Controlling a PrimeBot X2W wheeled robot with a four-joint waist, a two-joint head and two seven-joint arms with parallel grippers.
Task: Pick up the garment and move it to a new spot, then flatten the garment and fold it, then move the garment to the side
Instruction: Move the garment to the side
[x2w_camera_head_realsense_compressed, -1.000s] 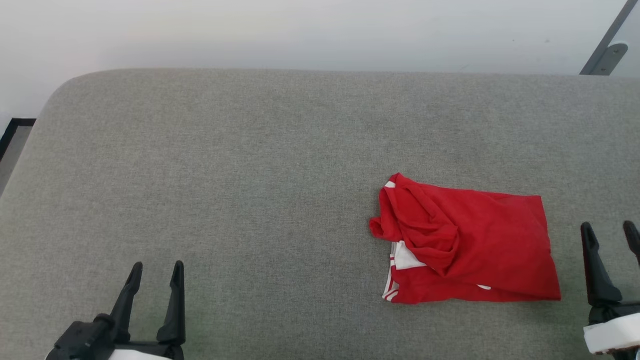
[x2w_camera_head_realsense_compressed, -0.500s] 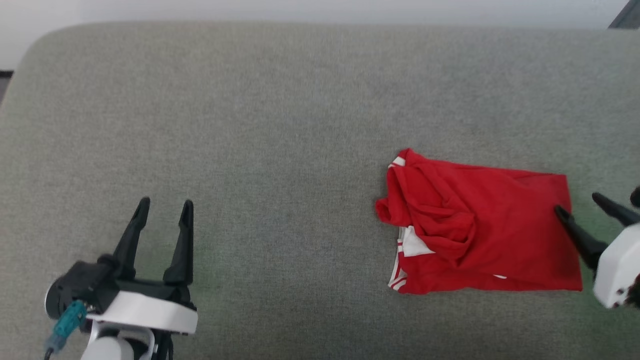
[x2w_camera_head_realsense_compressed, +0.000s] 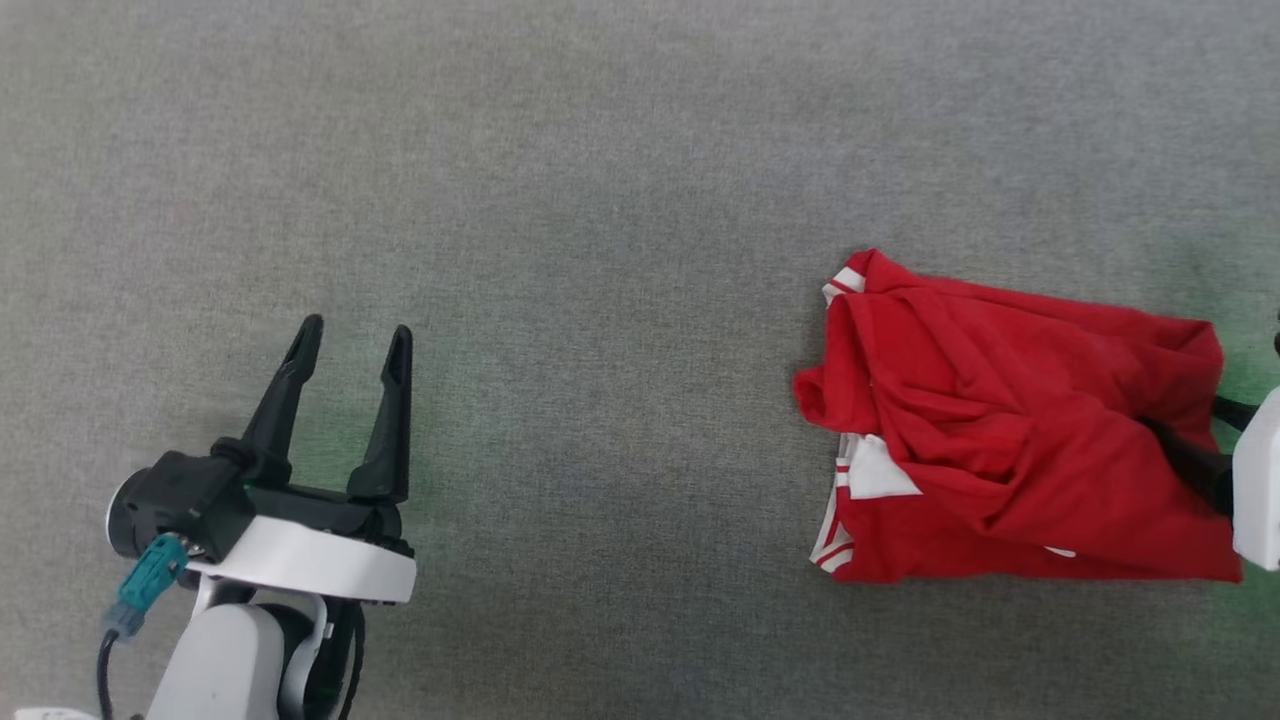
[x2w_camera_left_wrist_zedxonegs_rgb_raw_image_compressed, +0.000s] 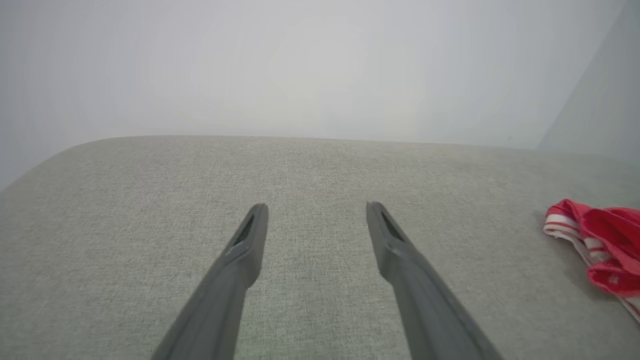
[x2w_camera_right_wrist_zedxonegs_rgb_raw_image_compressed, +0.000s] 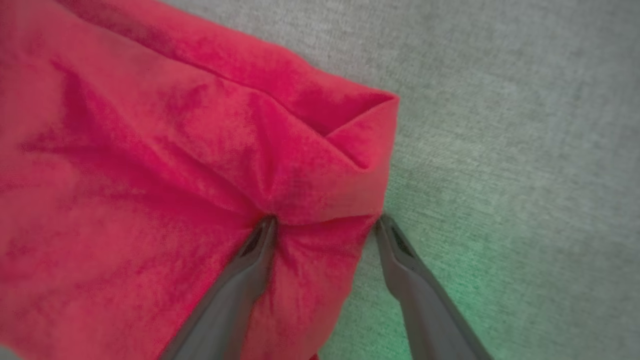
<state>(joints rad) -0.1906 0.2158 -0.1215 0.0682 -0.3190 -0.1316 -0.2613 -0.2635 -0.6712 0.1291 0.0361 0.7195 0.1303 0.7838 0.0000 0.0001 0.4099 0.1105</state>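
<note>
Grey fabric surface (x2w_camera_head_realsense_compressed: 600, 150) spread wide around the left pincer (x2w_camera_head_realsense_compressed: 356, 328), with open room ahead of its tips as far as the rounded far edge, where a pale wall (x2w_camera_left_wrist_zedxonegs_rgb_raw_image_compressed: 320, 65) rose. Well off to that pincer's right lay the garment (x2w_camera_head_realsense_compressed: 1000, 440), a rumpled red heap with white-and-red striped trim along the edge nearest the left pincer. The right pincer (x2w_camera_right_wrist_zedxonegs_rgb_raw_image_compressed: 326, 220) stood at the garment's opposite edge with its fingers spread wide. One tip pressed into the red cloth and the other sat just off the hem against the surface, with a fold bunched between them but not pinched. The left pincer gaped wide too, holding nothing.
</note>
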